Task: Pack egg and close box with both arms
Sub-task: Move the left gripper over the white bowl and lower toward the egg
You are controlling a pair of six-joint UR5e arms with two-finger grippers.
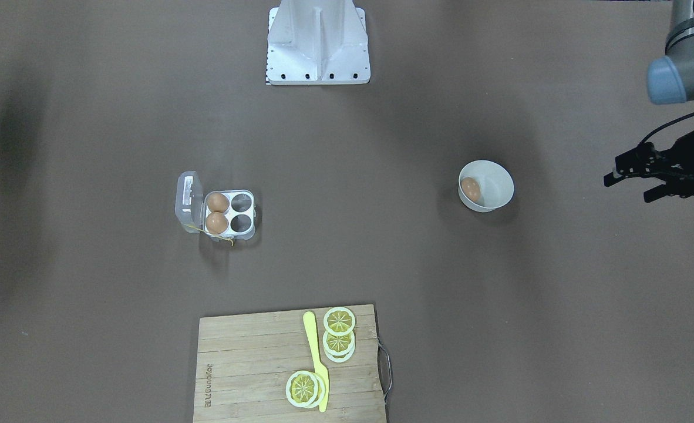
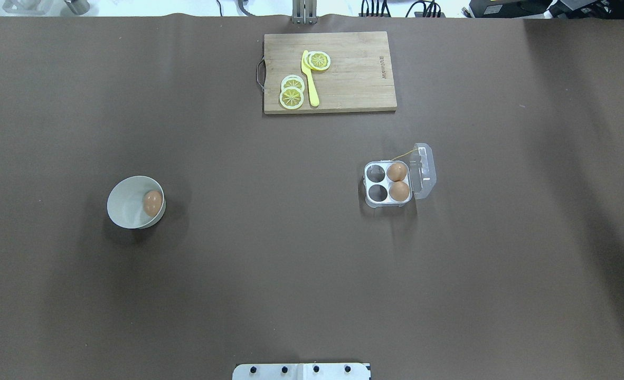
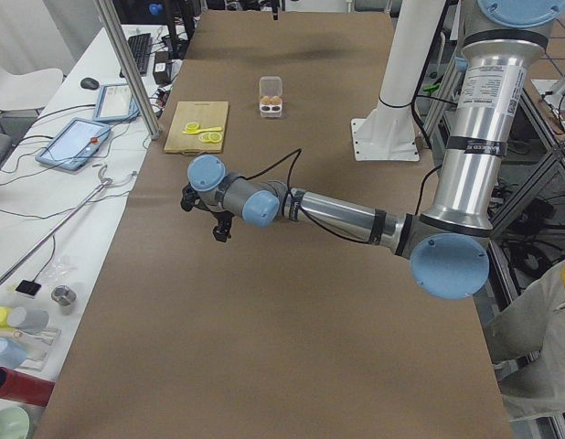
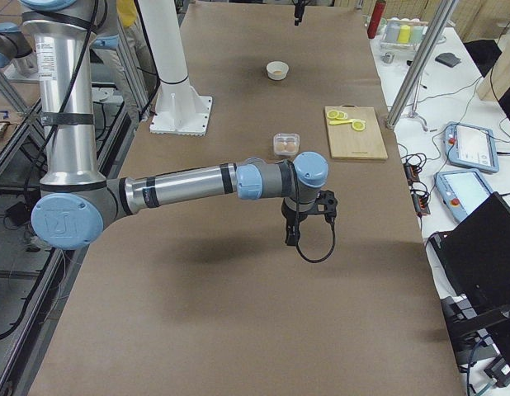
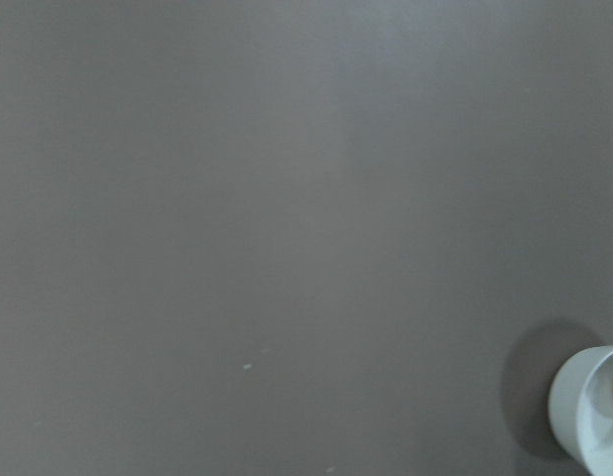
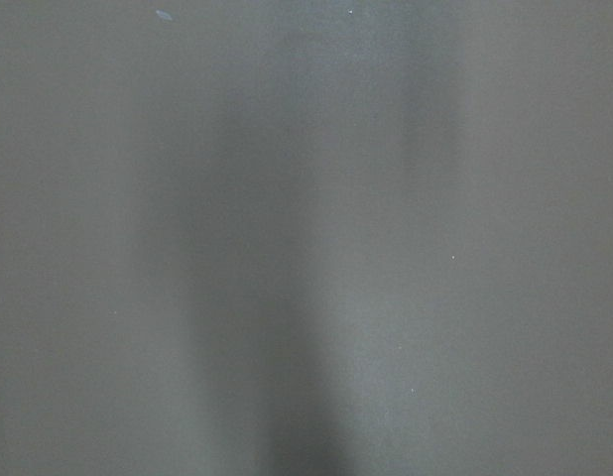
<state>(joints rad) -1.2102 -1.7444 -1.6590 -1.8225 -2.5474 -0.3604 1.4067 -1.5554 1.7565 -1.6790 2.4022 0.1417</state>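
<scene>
Board point(image 1: 247, 364) brand mark illegible; box point(image 1: 229, 212) lid w/ label.

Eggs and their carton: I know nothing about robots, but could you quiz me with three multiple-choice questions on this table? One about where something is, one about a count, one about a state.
1. Where is the loose egg?
A. in the white bowl
B. on the cutting board
C. on the bare table

2. How many eggs sit in the carton?
A. one
B. two
C. four

3. How is the carton's lid?
A. shut
B. open
C. missing

Answers:
1. A, since the overhead view shows the brown egg against the bowl's inner wall.
2. B, since two cells next to the lid hold eggs and the other two are empty.
3. B, since the clear lid is swung back beside the tray and all four cells are uncovered.
</scene>
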